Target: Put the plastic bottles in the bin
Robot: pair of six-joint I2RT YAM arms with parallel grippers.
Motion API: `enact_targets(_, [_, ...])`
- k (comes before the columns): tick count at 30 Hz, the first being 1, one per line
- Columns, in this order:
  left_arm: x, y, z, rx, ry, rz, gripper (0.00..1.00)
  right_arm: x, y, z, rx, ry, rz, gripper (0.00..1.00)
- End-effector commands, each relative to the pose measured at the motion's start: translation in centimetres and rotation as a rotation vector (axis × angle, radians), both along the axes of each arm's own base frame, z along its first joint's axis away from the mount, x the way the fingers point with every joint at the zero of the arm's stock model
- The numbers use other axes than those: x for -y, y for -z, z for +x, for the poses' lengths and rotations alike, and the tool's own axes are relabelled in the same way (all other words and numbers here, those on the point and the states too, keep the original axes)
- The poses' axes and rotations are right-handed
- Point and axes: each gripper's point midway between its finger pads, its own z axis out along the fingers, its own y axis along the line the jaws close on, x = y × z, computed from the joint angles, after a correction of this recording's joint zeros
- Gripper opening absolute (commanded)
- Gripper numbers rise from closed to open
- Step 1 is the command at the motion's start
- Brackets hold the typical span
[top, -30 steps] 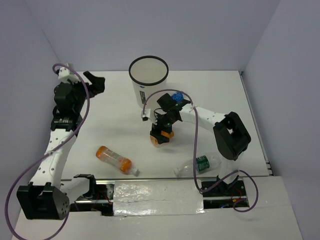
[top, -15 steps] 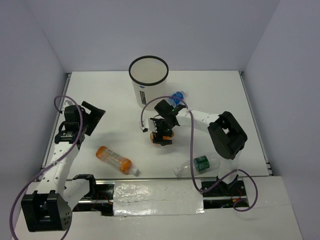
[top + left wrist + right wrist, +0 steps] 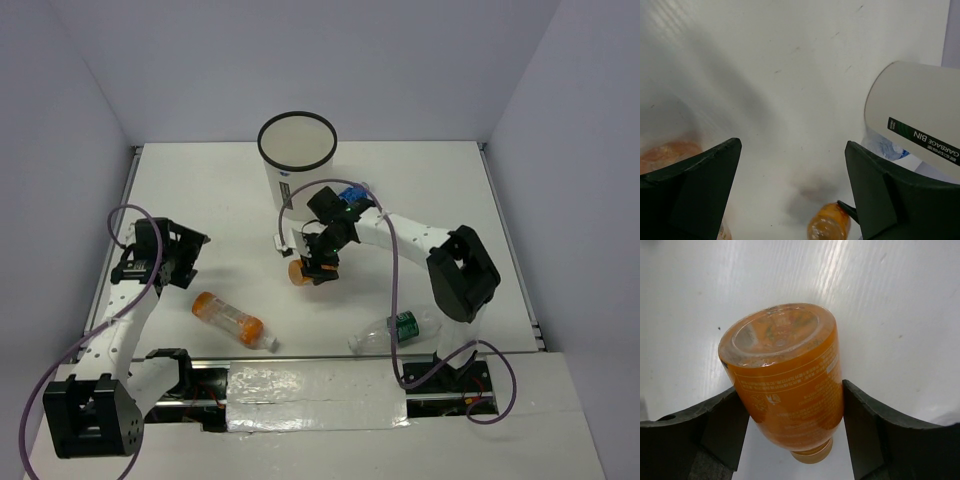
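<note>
A white tabletop (image 3: 450, 190) sits between pale lilac walls. The bin (image 3: 281, 188) stands upright at 12 o'clock on it, its label reading "GARBAGE BIN" in the left wrist view (image 3: 912, 107).

The right end effector (image 3: 312, 268) is near the middle, at 6 o'clock from the bin, clamped on the stubby orange bottle (image 3: 303, 271). In its wrist view both fingers (image 3: 720, 422) press the sides of that bottle (image 3: 785, 375), base toward the camera; whether it touches the surface I cannot tell.

The left end effector (image 3: 183, 258) is at 9 o'clock, spread wide with nothing between its fingers (image 3: 690, 192).

A blue-labelled bottle (image 3: 352, 193) lies just beside the bin at its 4 o'clock. The longer orange bottle (image 3: 232, 319) lies flat at 7 o'clock and the green-labelled bottle (image 3: 395, 330) at 5 o'clock.
</note>
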Motion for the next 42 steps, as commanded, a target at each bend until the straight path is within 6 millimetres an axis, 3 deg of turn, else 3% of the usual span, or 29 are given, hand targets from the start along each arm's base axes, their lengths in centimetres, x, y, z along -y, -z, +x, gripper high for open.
enact_targets(1, [-0.5,-0.5,-0.5,-0.023,-0.052,-0.012,0.98,-2.4,-7.8,-0.8,0.032,-0.062,0.194,0.46])
enact_targets(4, [-0.5,-0.5,-0.9,-0.034,-0.056,-0.010,0.98,-3.5,-11.5,0.3,0.083,-0.046,0.264,0.35])
enact_targets(5, [-0.5,-0.4,-1.2,-0.045,-0.055,-0.011,0.98,-4.1,-13.7,1.1,0.111,-0.023,0.303,0.33])
enact_targets(7, [-0.4,-0.3,-1.5,-0.054,-0.055,-0.012,0.98,-4.5,-16.3,2.6,0.147,0.009,0.348,0.33])
enact_targets(8, [-0.3,-0.1,-1.8,-0.066,-0.059,-0.022,0.99,-5.2,-19.2,3.9,0.180,0.039,0.396,0.33])
enact_targets(9, [-0.1,0.1,-2.0,-0.074,-0.054,-0.036,0.98,-5.4,-20.7,4.8,0.199,0.061,0.422,0.33])
enact_targets(10, [0.0,0.3,-2.2,-0.083,-0.055,-0.044,0.98,-5.6,-24.5,6.3,0.239,0.110,0.493,0.32])
enact_targets(11, [0.2,0.7,-2.5,-0.107,-0.061,-0.055,0.98,-6.2,-25.7,7.0,0.243,0.135,0.524,0.33])
enact_targets(12, [0.4,1.0,-2.8,-0.122,-0.058,-0.069,0.98,-5.5,-27.8,9.5,0.287,0.200,0.571,0.33])
enact_targets(13, [0.5,1.2,-3.0,-0.136,-0.063,-0.079,0.98,-5.3,-31.1,10.4,0.295,0.264,0.639,0.33])
enact_targets(15, [0.6,1.8,-3.8,-0.187,-0.068,-0.085,0.99,-5.1,-33.6,13.0,0.327,0.341,0.714,0.34])
enact_targets(16, [0.7,1.9,-4.0,-0.201,-0.066,-0.087,0.99,-4.0,-35.5,14.5,0.330,0.426,0.758,0.35])
enact_targets(18, [0.7,2.2,-4.5,-0.237,-0.066,-0.087,0.99,-3.5,-36.7,16.7,0.361,0.490,0.813,0.36])
enact_targets(19, [0.7,2.3,-4.6,-0.250,-0.063,-0.084,0.99,-2.7,-36.5,18.3,0.369,0.569,0.817,0.37])
enact_targets(22, [0.7,2.2,-5.0,-0.278,-0.057,-0.080,0.99,-2.2,-36.2,20.5,0.383,0.650,0.846,0.45])
enact_targets(25, [0.7,2.1,-5.1,-0.302,-0.048,-0.071,0.99,-2.2,-33.5,23.1,0.351,0.716,0.825,0.52])
enact_targets(28, [0.6,1.9,-5.3,-0.330,-0.034,-0.061,0.99,-2.6,-31.7,24.4,0.310,0.738,0.812,0.63])
enact_targets(31, [0.7,2.2,-5.8,-0.383,-0.015,-0.054,0.99,-3.0,-30.6,25.0,0.283,0.751,0.809,0.94])
enact_targets(32, [0.8,2.3,-6.0,-0.397,-0.007,-0.052,0.99,-3.1,-30.5,25.0,0.276,0.751,0.806,1.00])
enact_targets(38, [1.3,3.0,-8.2,-0.499,0.034,-0.040,0.99,-2.4,-31.8,23.7,0.236,0.714,0.834,1.00])
enact_targets(40, [1.8,3.3,-8.6,-0.511,0.054,-0.048,0.99,-2.2,-32.4,22.1,0.195,0.634,0.841,1.00])
enact_targets(42, [2.2,3.6,-8.9,-0.525,0.072,-0.058,0.99,-2.4,-31.7,19.8,0.106,0.521,0.826,0.99])
